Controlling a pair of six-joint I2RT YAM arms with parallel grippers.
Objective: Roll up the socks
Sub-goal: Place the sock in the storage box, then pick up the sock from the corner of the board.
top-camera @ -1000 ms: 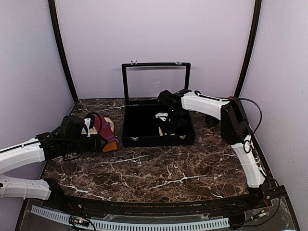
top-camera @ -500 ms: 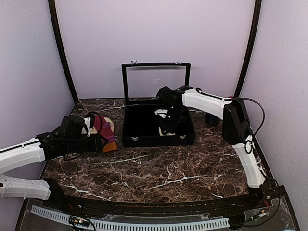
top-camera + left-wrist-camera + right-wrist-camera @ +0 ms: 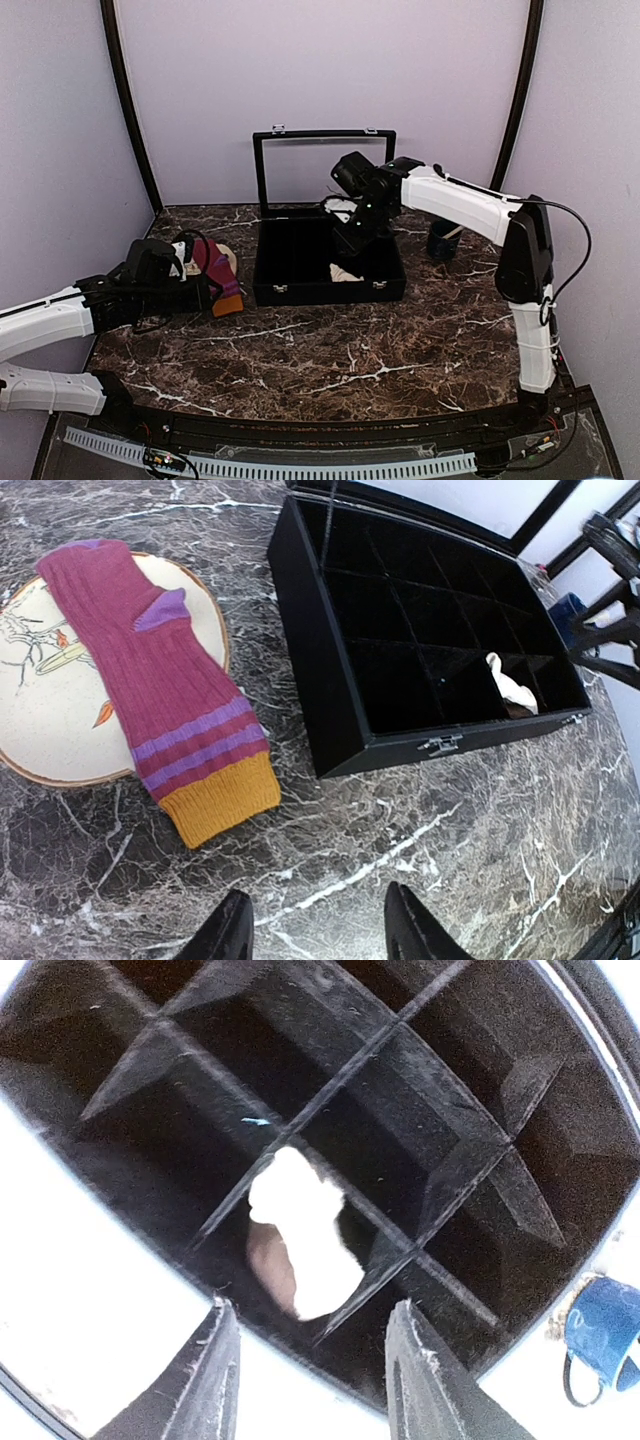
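The maroon-purple sock (image 3: 160, 680) with its orange end lies flat, partly on the tan oval mat (image 3: 40, 720) and partly on the table; it also shows in the top view (image 3: 215, 268). My left gripper (image 3: 320, 935) is open and empty, hovering over bare table just in front of the orange end. The cream-beige sock (image 3: 300, 1235) with a brown patch lies bunched in a front right compartment of the black box (image 3: 300, 290), also seen from the left wrist (image 3: 510, 685). My right gripper (image 3: 315, 1380) is open and empty, held above that compartment (image 3: 352, 235).
The box's glass lid (image 3: 322, 165) stands upright at the back. The box is split by dividers into several compartments (image 3: 420, 630). A blue mug (image 3: 600, 1335) stands right of the box, near the right wall.
My right gripper has risen up and back out of the box, leaving the cream sock in its compartment. The left arm and the maroon sock have not moved.
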